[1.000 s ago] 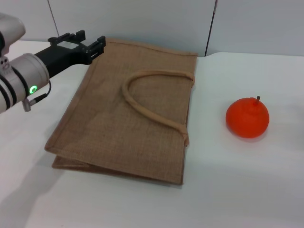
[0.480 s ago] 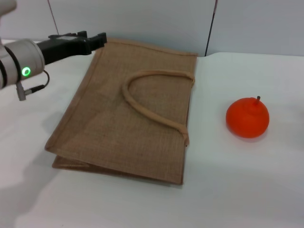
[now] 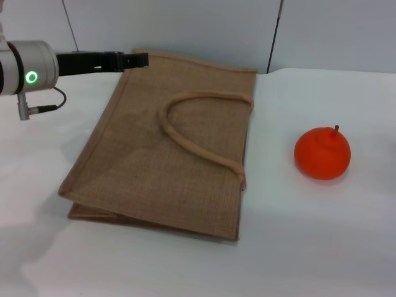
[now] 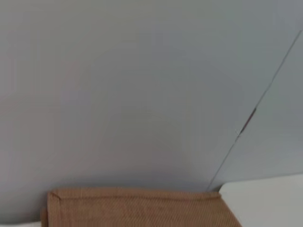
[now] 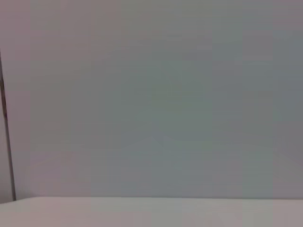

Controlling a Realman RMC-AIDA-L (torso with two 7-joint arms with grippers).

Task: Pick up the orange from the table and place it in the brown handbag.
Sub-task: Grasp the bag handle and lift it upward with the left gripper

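Observation:
The brown handbag [image 3: 148,154] lies flat on the white table [image 3: 309,247], its looped handle [image 3: 185,141] on top and pointing left. The orange [image 3: 322,153] sits on the table to the right of the bag, stem up, apart from it. My left gripper [image 3: 135,60] hovers at the bag's far left corner, seen edge-on, with the arm reaching in from the left. The bag's far edge also shows in the left wrist view [image 4: 137,208]. My right gripper is out of view; its wrist view shows only the wall and a strip of table.
A grey panelled wall [image 3: 204,28] stands right behind the table's far edge, with a dark seam [image 3: 275,37] above the bag's far right corner. Bare tabletop lies around the orange and in front of the bag.
My left arm has turned, and the gripper has moved a little to the right along the bag's far left corner. The bag and orange have not moved.

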